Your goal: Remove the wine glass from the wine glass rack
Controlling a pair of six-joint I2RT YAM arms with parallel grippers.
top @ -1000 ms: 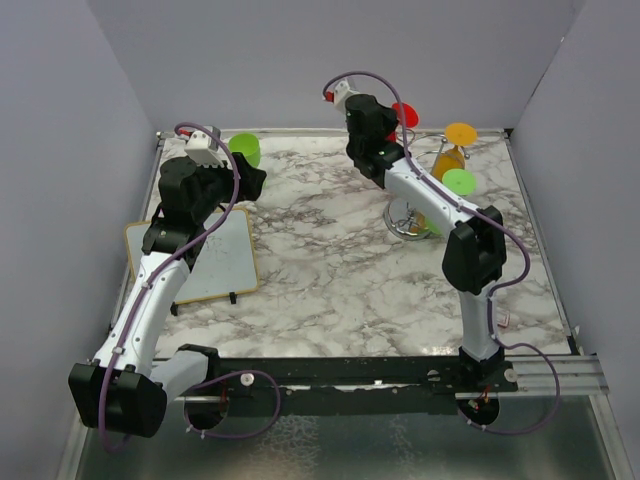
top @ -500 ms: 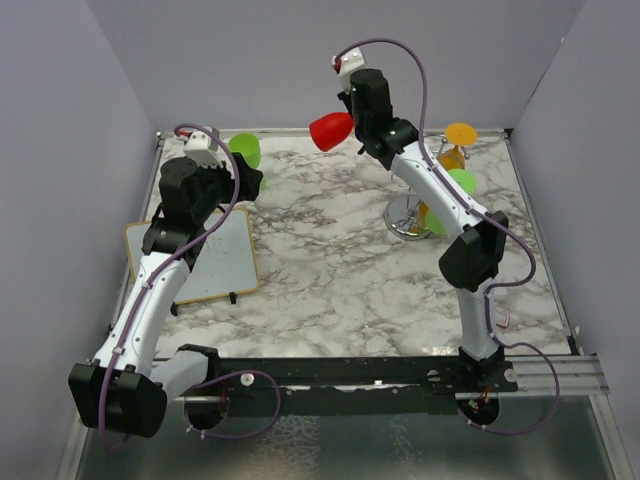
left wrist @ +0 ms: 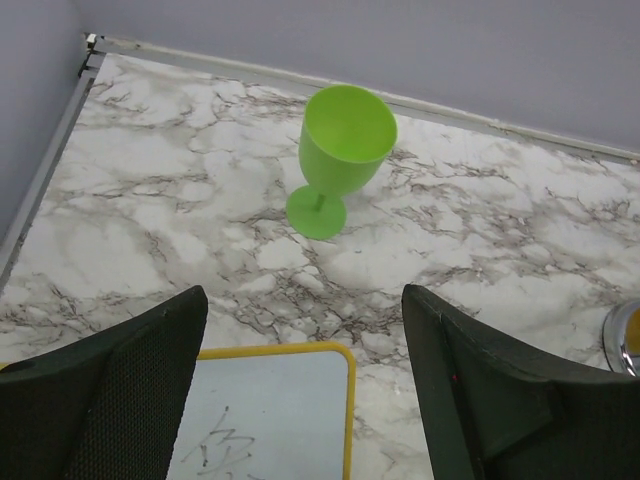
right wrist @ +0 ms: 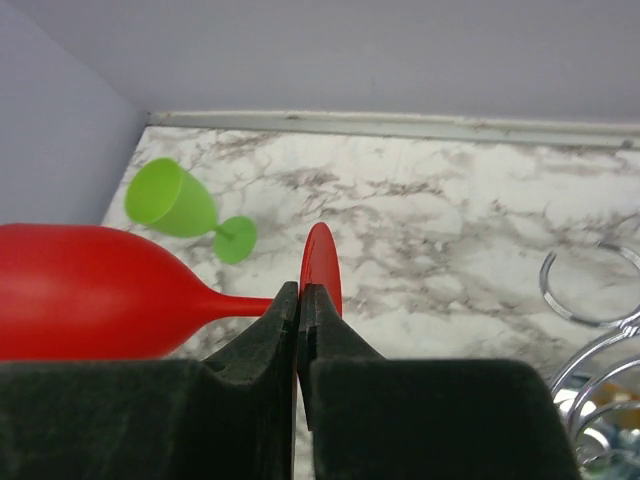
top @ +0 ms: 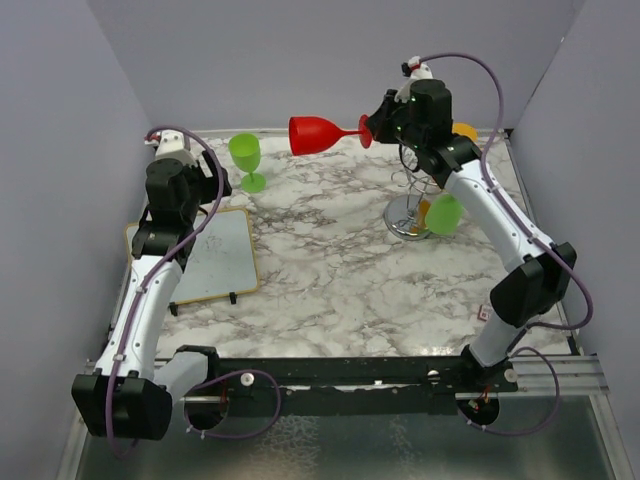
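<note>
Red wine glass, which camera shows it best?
Top external: the whole red wine glass shows, held sideways above the table. Right wrist crops its bowl at the frame edge; left wrist misses it entirely.

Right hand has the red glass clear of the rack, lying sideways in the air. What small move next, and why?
Probably rotate the right hand so the red glass turns foot-down before lowering it. It is pinched at the foot and held level over the bare table, roughly between the rack and the standing green glass.
</note>
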